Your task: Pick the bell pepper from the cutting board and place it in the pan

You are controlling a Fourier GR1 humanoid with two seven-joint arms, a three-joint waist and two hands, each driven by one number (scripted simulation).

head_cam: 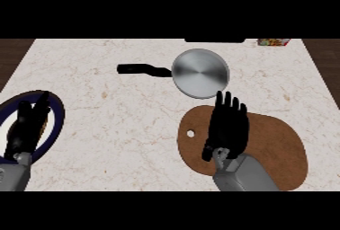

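A silver pan (201, 73) with a black handle pointing left sits at the back middle of the counter. Nearer, on the right, lies a brown cutting board (282, 143) with a small hole at its left side. My right hand (229, 128) is stretched flat over the board's left half, open, with its fingers straight and pointing toward the pan. No bell pepper shows anywhere; the hand may be covering it. My left hand (26, 128) rests open at the far left, fingers up.
A white plate with a dark blue rim (58, 112) lies under the left hand at the counter's left edge. A small colourful box (274, 42) and a dark flat object (214, 40) stand along the back edge.
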